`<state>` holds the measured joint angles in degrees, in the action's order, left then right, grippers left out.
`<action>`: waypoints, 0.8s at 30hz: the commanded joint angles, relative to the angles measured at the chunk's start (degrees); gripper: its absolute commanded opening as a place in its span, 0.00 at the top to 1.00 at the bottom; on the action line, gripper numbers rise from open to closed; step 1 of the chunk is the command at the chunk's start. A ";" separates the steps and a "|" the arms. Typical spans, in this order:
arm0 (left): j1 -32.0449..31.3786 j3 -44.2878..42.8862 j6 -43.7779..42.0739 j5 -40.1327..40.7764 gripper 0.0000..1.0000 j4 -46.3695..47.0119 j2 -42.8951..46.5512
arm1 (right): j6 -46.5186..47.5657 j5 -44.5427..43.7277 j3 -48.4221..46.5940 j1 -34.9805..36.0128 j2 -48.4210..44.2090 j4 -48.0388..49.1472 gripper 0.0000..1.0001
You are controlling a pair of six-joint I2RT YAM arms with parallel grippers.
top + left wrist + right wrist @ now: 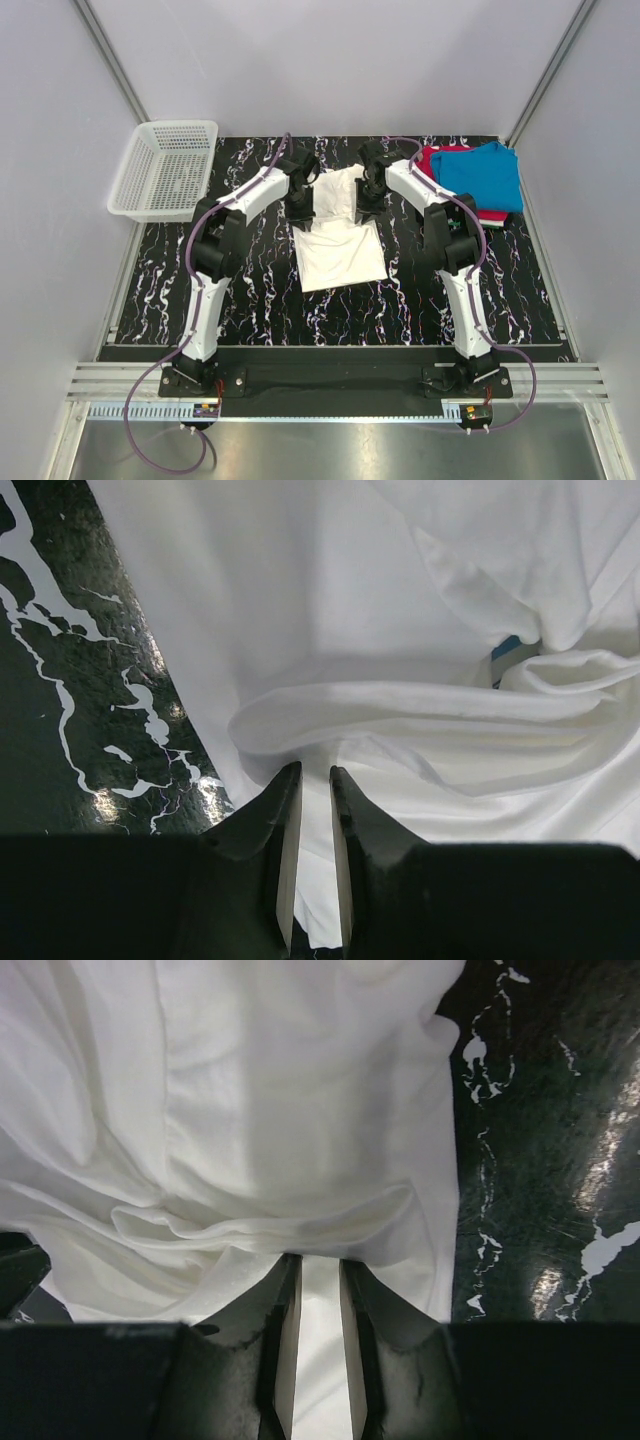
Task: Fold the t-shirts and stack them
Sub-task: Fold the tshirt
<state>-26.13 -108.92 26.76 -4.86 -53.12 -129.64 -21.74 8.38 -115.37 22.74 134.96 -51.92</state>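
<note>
A white t-shirt lies partly folded in the middle of the black marbled table. Its far part is bunched up between my two grippers. My left gripper is part open at a fold at the shirt's far left edge; in the left wrist view white cloth runs between the fingers. My right gripper is part open at a fold at the far right edge, also with cloth between the fingers. A blue t-shirt lies folded on a red one at the back right.
A white plastic mesh basket stands at the back left corner. The table is black with white veins. Grey walls close in on three sides. A speck of blue print shows in the white shirt's folds.
</note>
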 commanded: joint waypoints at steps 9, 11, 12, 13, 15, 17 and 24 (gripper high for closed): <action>-0.06 2.05 0.13 3.45 0.78 0.21 -0.17 | 2.14 -8.03 1.03 -1.30 0.92 -0.20 0.71; 0.03 2.84 0.13 4.42 0.78 0.13 0.00 | 2.14 -8.12 0.15 -1.47 1.62 0.06 0.71; 0.03 3.10 0.04 4.77 0.78 0.04 0.01 | 2.05 -9.51 -0.29 -1.56 1.89 0.07 0.70; 0.11 3.45 -0.04 4.69 0.78 -0.05 0.01 | 1.88 -10.22 -0.81 -1.65 2.06 -0.02 0.70; 0.29 3.72 0.22 6.53 0.77 -0.23 0.01 | 1.96 -10.40 -2.31 -1.91 2.50 -0.02 0.68; 0.64 3.81 0.48 6.80 0.77 -0.58 0.09 | 2.05 -10.76 -4.15 -2.00 2.51 -0.37 0.68; 1.26 2.23 -0.48 7.06 0.77 -1.63 1.06 | 3.19 -14.53 -10.83 -2.61 0.84 -3.88 0.66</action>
<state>-25.98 -105.93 27.27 -1.10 -53.15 -129.67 -20.05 -0.93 -120.79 21.58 137.34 -53.95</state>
